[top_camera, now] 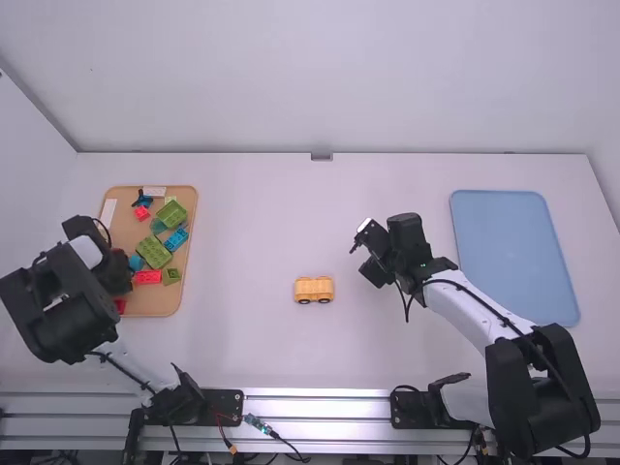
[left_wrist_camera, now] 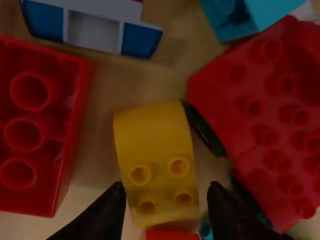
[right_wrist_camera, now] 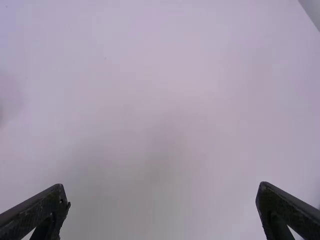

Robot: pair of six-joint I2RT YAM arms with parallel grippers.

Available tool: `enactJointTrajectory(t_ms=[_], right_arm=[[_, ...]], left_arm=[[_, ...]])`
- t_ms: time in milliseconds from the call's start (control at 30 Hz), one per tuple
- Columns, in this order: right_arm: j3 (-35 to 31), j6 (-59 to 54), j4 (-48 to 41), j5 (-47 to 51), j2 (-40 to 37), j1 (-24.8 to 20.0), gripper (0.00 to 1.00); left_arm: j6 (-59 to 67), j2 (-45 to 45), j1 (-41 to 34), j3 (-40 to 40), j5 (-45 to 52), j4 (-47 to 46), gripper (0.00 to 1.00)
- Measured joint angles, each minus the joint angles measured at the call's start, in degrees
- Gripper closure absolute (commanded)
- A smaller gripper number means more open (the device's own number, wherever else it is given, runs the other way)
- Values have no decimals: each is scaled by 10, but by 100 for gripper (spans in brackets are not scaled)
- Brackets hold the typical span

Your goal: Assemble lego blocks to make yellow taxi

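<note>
My left gripper [top_camera: 118, 273] is low over the left part of the wooden tray in the high view. In the left wrist view the left gripper [left_wrist_camera: 166, 195] stands open, its fingers on either side of the studded end of a curved yellow block [left_wrist_camera: 155, 160], not touching it. An orange-yellow wheeled car base [top_camera: 313, 289] rests on the table between the arms. To its right and farther back, my right gripper [top_camera: 356, 247] is above the table; the right gripper [right_wrist_camera: 164, 197] in its wrist view is open with nothing between its fingers.
The tray [top_camera: 155, 305] holds green, blue and red blocks. Close around the yellow block lie a red block [left_wrist_camera: 37, 125], a larger red block [left_wrist_camera: 265, 115] and a blue-and-white piece [left_wrist_camera: 95, 30]. A blue tray [top_camera: 513, 252] lies at the right.
</note>
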Motion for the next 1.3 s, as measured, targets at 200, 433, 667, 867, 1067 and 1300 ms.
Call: enactJointTrajectory(t_ms=[200, 433, 667, 867, 1067, 1300], right_arm=[[0, 0, 0, 0, 0, 0, 1], [0, 0, -1, 0, 0, 0, 1], [0, 0, -1, 0, 0, 0, 1], [0, 0, -1, 0, 0, 0, 1], [0, 0, 0, 0, 0, 0, 1], [0, 0, 2, 0, 0, 0, 1]], left_arm=[[-3, 0, 0, -9, -1, 4, 72], [-9, 0, 0, -9, -5, 2, 84], [-4, 0, 0, -9, -2, 1, 96], [26, 0, 0, 16, 27, -36, 98], [40, -1, 0, 69, 33, -106, 98], [64, -31, -4, 75, 33, -114, 98]])
